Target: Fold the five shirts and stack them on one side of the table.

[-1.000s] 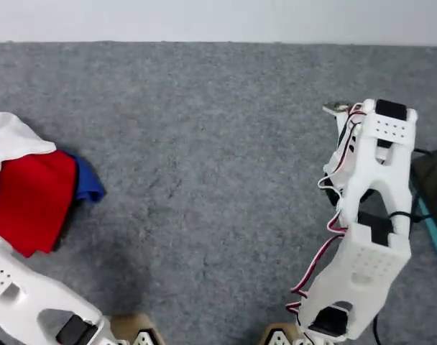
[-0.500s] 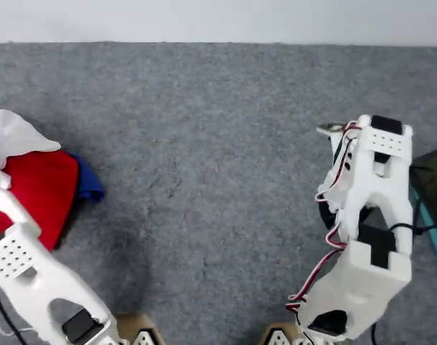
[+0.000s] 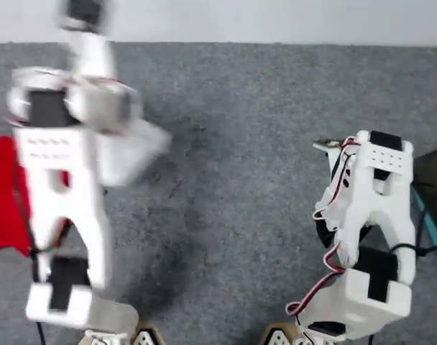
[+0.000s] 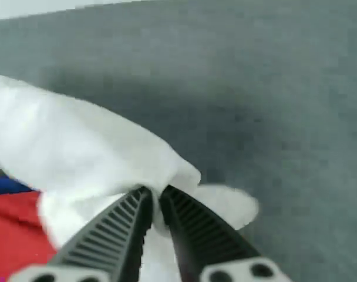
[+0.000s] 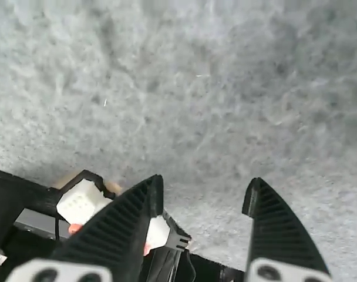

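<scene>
My left gripper point(image 4: 155, 198) is shut on a fold of the white shirt point(image 4: 90, 147), which hangs from it over the grey table. From above, the left arm point(image 3: 60, 180) stands tall at the left, with the white shirt point(image 3: 132, 152) trailing out to its right. The red shirt point(image 3: 1, 208) lies at the left edge, partly under that arm; the left wrist view shows the red shirt point(image 4: 14, 238) and a sliver of blue cloth point(image 4: 8, 185) beside it. My right gripper point(image 5: 205, 191) is open over bare felt, holding nothing. The right arm point(image 3: 369, 215) stands at the right.
A dark garment point(image 3: 435, 172) and a teal strip point(image 3: 428, 219) lie at the right edge behind the right arm. The grey felt table point(image 3: 233, 144) runs bare between the arms. The right arm's own base point(image 5: 78, 205) sits under its fingers.
The left arm swung up from the lower left corner and pulled the white shirt off the red pile toward the middle. The right arm drifted slightly toward the front.
</scene>
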{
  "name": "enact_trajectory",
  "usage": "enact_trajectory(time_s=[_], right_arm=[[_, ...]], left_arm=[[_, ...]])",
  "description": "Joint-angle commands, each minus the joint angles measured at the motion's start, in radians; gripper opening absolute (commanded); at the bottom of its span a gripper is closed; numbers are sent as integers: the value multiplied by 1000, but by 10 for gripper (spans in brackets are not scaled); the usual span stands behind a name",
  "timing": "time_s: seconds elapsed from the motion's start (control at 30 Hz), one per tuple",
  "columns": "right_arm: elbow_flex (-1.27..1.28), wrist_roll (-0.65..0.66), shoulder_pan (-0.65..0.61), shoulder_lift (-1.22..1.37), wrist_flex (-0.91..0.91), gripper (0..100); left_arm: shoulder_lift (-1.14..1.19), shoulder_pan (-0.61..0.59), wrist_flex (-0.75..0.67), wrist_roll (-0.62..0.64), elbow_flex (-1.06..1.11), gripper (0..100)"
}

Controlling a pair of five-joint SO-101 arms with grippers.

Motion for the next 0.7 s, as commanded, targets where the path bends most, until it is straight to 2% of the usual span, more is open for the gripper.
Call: enact_trajectory(time_s=[0.0,0.07,0.17,0.3,0.43,0.53,0.67], right_arm=[[14,8,-2,-56,38,231],[28,8,-2,-62,38,231],[46,8,-2,-70,38,231],[60,8,-2,-71,38,233],[54,12,-5,-73,36,244],[54,6,-4,-73,21,330],[52,6,-12,-73,21,451]], left_arm=[[-204,341,11,101,328,13],[-224,431,-21,132,410,13],[-232,460,-92,190,452,15],[-230,365,-140,374,449,38],[-232,229,-109,489,450,209],[-236,180,-38,532,447,349],[-233,172,21,539,418,354]])
